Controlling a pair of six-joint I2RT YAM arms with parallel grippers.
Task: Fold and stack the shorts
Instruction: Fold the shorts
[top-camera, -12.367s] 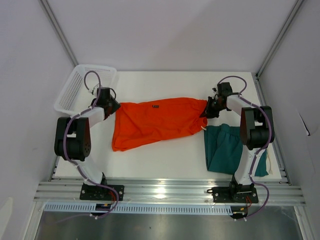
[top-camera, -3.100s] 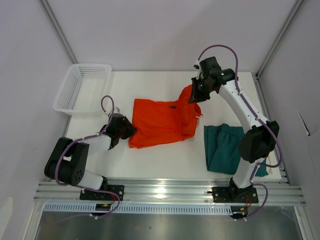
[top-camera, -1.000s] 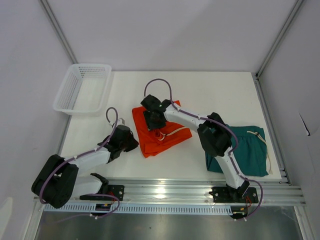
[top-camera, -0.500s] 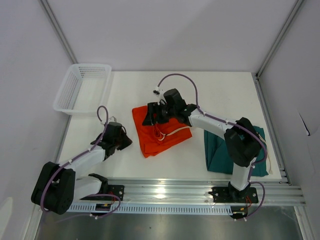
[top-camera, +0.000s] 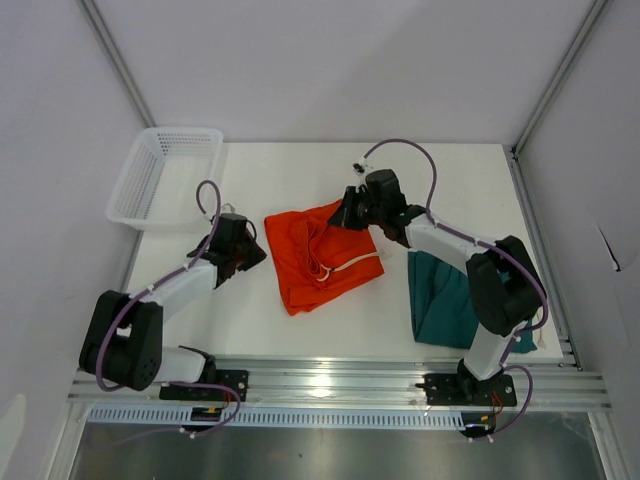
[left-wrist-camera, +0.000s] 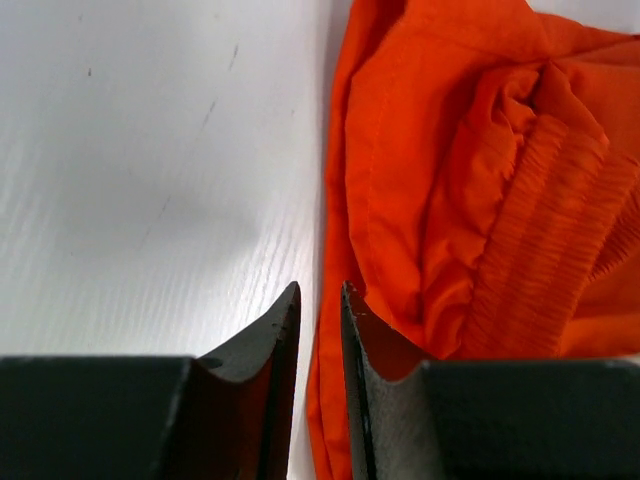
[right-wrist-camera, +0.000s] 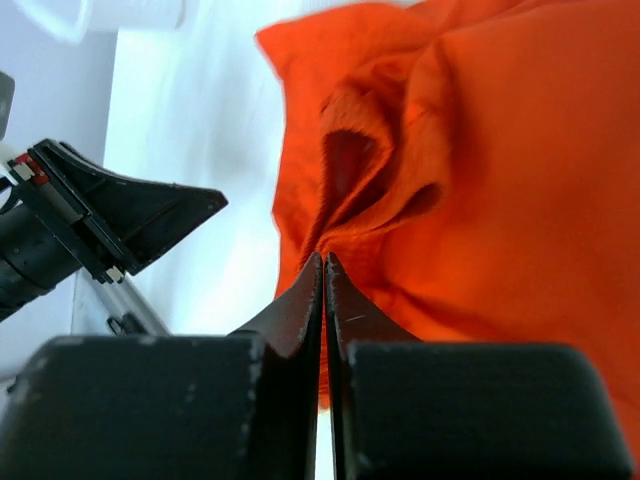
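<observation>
The orange shorts (top-camera: 318, 262) lie in a lumpy heap just in front of the right pincer (top-camera: 345, 213). That pincer is shut on nothing, above one side of the cloth. I think it is there to pull that side flat or lay it over for a fold. Below its tips the cloth gathers into wrinkles. The cloth looks thin, soft and floppy. It has a bumpy, stretchy waistband (left-wrist-camera: 545, 230) and a white drawstring (top-camera: 350, 268) curling on top. The left pincer (top-camera: 252, 256) sits low on the other side, with the cloth's edge just beside its right finger. Its fingers are a tiny bit apart and hold nothing, so it may be there to grab that edge. The teal shorts (top-camera: 437, 300) lie flatter and smoother, well to the right of the right pincer, partly under its arm. Both pairs rest on a smooth white table (top-camera: 300, 325). A white mesh basket (top-camera: 165, 178) stands well beyond the left pincer, off to its left.
</observation>
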